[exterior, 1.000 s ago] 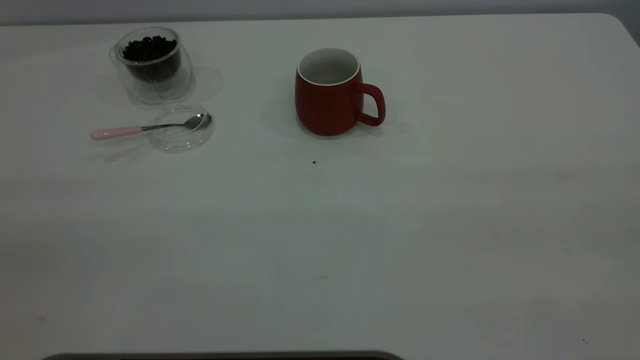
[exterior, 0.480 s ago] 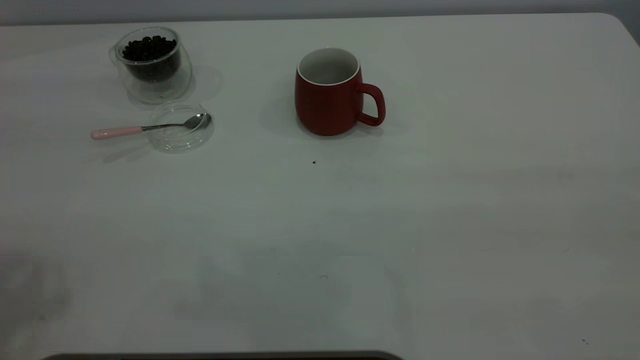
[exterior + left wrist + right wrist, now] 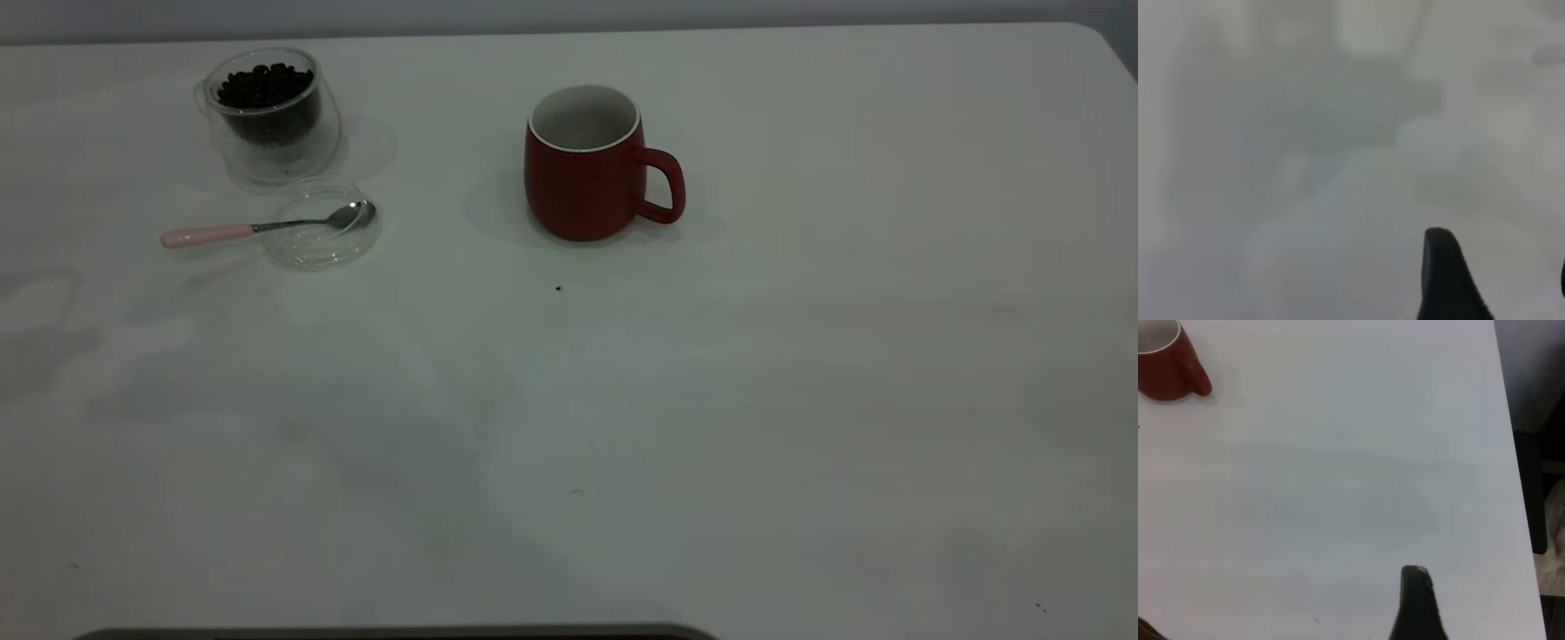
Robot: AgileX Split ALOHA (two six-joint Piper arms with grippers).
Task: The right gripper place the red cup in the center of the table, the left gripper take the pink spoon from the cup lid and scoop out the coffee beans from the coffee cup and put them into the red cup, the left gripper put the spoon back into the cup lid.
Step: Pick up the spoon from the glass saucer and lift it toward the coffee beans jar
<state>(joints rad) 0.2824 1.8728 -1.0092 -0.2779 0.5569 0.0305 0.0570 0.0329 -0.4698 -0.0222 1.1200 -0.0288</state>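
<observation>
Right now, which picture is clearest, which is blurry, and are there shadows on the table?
Exterior view: sharp; the red cup and glass cup cast soft shadows, and broad dim patches darken the table at lower left. Left wrist view: out of focus, only grey smudges and one dark finger. Right wrist view: fairly clear, evenly lit.

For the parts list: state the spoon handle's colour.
Pale pink, on the pink spoon lying across the cup lid; clearest in the exterior view.

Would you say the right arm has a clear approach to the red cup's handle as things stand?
Probably yes: the red cup stands alone, its handle turned toward the right arm's side, with only bare table around it.
</observation>
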